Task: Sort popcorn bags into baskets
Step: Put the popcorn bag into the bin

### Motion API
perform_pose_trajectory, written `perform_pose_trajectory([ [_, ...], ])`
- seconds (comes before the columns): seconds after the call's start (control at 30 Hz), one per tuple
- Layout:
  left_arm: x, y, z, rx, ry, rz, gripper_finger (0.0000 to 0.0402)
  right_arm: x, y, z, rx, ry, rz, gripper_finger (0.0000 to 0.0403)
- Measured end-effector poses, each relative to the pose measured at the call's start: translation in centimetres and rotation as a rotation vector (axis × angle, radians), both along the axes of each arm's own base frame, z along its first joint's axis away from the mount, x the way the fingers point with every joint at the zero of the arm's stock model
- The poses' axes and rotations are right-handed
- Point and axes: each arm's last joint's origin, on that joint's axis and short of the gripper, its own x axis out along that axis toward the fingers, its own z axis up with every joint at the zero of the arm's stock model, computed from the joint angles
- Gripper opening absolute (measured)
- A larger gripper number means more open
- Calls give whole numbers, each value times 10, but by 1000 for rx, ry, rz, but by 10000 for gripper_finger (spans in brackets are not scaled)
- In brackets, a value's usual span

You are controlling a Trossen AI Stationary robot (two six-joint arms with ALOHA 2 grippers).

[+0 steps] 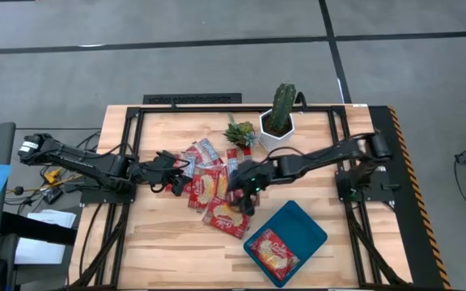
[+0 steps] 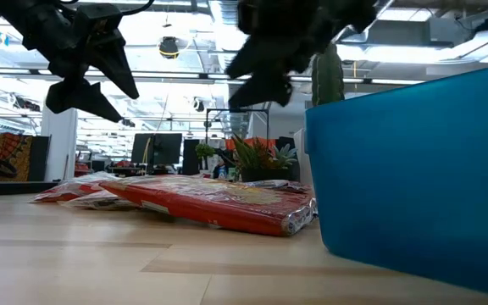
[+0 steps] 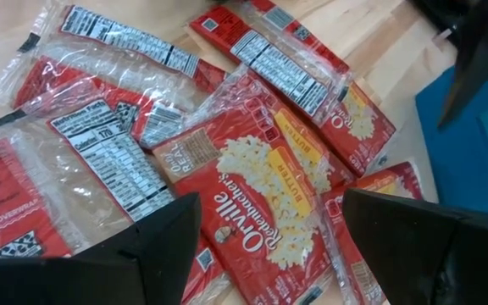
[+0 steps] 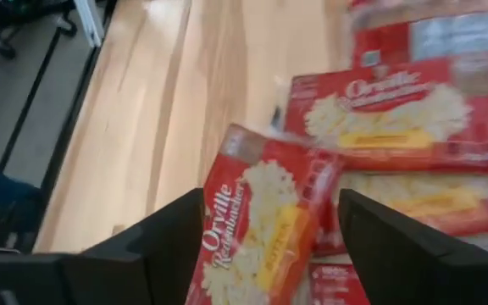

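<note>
**Both grippers open above the popcorn pile, one bag in the teal basket**

In the low view, the teal basket is seen nearest, as a tall blue wall; what lies inside it is hidden there. In the high view its content is shown best: one red popcorn bag with a yellow picture lies flat inside the basket, close to its nearer end.

Just beyond the basket, the pile of popcorn bags is spread on the wooden table. In the low view the pile is seen only as a flat red layer, apart from the basket wall. The wrist views give the detail: glossy red packets with a yellow popcorn picture and white lettering, some turned over so that clear film and white label panels are shown, several overlapping one another.

The right gripper is held above the basket-side edge of the pile. Its fingers are spread wide and nothing is held; in the right wrist view a tilted bag is seen between them, but contact cannot be judged.

The left gripper is at the side of the pile away from the basket, also spread wide and empty, with a bag seen between its fingers.

Farthest from the basket, a small green plant and a cactus in a white pot stand beyond the pile.
</note>
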Motion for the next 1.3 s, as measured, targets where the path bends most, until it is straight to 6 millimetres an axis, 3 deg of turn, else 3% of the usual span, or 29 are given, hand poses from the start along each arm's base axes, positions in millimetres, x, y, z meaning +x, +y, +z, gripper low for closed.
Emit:
perform_pose_trajectory([
  [0.2,-1,1,-1,12,13,14,275,21,-1,-18,-25,37,1,299],
  [0.43,-1,1,-2,12,25,23,275,25,4,-48,-65,132,-23,297],
  [0.87,0,1,-6,27,53,33,275,29,12,-85,-93,221,-27,290],
  [1.03,0,1,-6,35,50,43,275,27,12,-90,-107,258,-29,233],
  [1.3,-1,2,-6,44,50,58,275,23,11,-91,-107,303,-25,46],
])
